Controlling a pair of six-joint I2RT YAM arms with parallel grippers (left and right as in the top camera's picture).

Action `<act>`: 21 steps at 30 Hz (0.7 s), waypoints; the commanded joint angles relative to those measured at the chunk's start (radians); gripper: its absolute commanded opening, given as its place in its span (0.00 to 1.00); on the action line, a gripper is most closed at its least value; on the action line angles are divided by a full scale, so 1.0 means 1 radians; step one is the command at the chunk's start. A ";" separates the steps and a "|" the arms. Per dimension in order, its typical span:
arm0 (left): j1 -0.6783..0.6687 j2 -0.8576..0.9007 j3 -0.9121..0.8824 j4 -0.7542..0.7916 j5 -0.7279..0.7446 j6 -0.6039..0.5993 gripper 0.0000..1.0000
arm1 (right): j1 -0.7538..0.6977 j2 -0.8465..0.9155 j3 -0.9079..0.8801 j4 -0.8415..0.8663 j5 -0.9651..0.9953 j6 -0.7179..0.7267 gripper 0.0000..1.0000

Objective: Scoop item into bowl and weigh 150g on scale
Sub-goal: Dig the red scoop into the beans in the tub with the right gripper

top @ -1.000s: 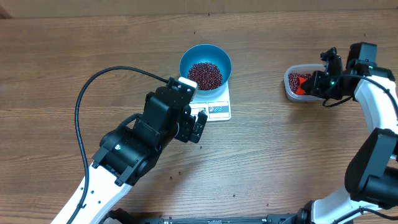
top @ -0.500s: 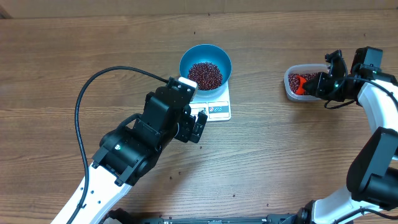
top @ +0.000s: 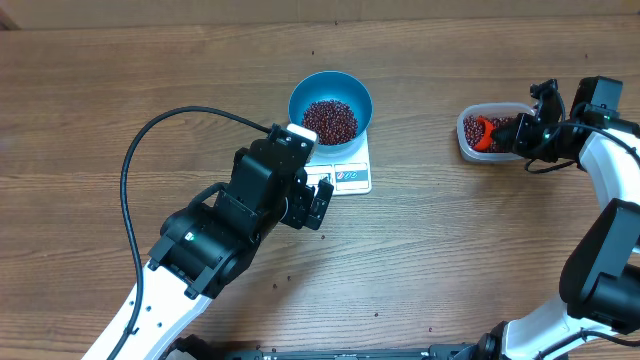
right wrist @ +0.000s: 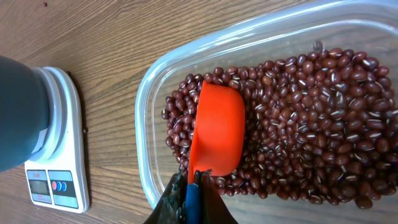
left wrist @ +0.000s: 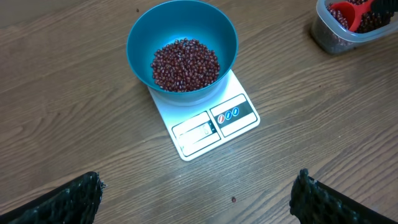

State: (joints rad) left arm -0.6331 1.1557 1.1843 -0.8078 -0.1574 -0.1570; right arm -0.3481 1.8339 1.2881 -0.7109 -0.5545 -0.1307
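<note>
The right gripper [right wrist: 191, 190] is clamped shut on the handle of an orange scoop [right wrist: 214, 134]. The cup is tipped on its side and pressed into the beans [right wrist: 311, 124] at the near end of a clear plastic tub [right wrist: 149, 93]. Over the last second this arm has slid a little to the right above the tub, and the scoop has stayed down among the beans without lifting. That looks like a dig for another load (how much is in the cup cannot be seen from here).

The left gripper [top: 320, 205] is spread as wide as it goes and holds nothing. It hangs above the table [top: 120, 80] just in front of the scale [left wrist: 211, 121], and it has not moved.

The blue bowl [left wrist: 186, 25] sits on the back of the scale, well apart from the tub. A heap of beans covers its bottom, and the heap looks the same as a second ago. The scale's display is too small to read, so how close the weight is to the target cannot be told. Another scoop being dug suggests it is still short.
</note>
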 commanded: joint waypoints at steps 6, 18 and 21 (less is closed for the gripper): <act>0.005 -0.017 0.004 0.000 -0.006 -0.007 0.99 | 0.003 0.079 -0.016 0.020 0.014 0.011 0.04; 0.005 -0.017 0.004 0.000 -0.006 -0.007 1.00 | -0.011 0.108 -0.016 0.049 0.010 0.027 0.04; 0.005 -0.017 0.004 0.000 -0.006 -0.007 1.00 | -0.028 0.108 -0.016 0.070 0.010 0.035 0.04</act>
State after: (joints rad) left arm -0.6331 1.1557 1.1843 -0.8078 -0.1570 -0.1570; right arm -0.3752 1.8771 1.2903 -0.6514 -0.6128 -0.1120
